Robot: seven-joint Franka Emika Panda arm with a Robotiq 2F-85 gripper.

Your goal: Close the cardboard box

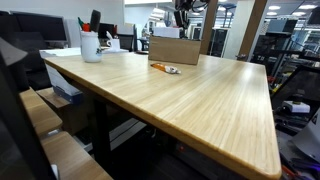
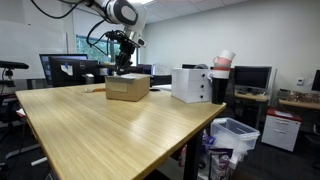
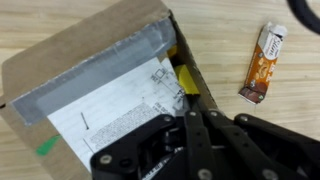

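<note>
The claw (image 2: 124, 66) hangs just above the cardboard box (image 2: 127, 88) near the bench's (image 2: 120, 125) edge, probably to press its flap down; its jaws are shut.

Gripper (image 3: 190, 128): clear to see, its jaws shut.
Cardboard box (image 3: 90, 80): we lose its lower part beneath the gripper.

white cup (image 1: 91, 46) with pens at table (image 1: 200, 110) corner; orange snack bar (image 3: 263, 64) (wrapped) lying flat on wood.
</note>
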